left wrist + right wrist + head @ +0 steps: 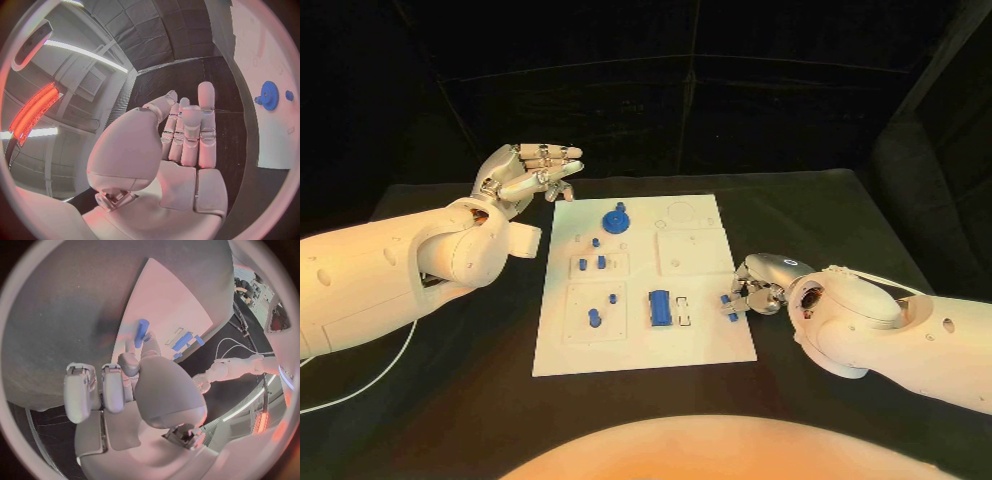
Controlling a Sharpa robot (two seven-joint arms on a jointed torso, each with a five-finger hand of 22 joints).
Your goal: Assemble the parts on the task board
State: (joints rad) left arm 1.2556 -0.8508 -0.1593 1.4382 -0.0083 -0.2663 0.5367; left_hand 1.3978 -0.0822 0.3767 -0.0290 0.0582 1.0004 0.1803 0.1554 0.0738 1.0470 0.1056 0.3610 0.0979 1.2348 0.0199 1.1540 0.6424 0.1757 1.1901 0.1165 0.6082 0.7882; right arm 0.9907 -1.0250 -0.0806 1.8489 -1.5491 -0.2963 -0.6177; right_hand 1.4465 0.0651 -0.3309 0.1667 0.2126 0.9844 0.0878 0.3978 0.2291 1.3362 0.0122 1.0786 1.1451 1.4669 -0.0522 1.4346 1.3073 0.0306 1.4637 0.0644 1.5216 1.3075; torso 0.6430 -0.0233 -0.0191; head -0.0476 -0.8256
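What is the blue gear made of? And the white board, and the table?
The blue gear looks like plastic: one even blue colour, matte, with moulded-looking teeth. The white task board seems a rigid matte plastic plate, smooth and flat with shallow recesses, though painted metal is possible. The black table looks covered in dull dark cloth or matte sheet; it gives no shine, so I cannot say which.

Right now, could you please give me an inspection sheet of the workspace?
Surface: black table, bare around the board.
Job's things: white board mid-table; blue gear at its far end, blue block and small blue parts nearer.
Clutter: nothing seen.
Hands: left hand raised off the board's far left corner, holding nothing; right hand pinches a blue part at the board's right edge.
Cables: white cable under the left arm.
Surroundings: dark curtains.
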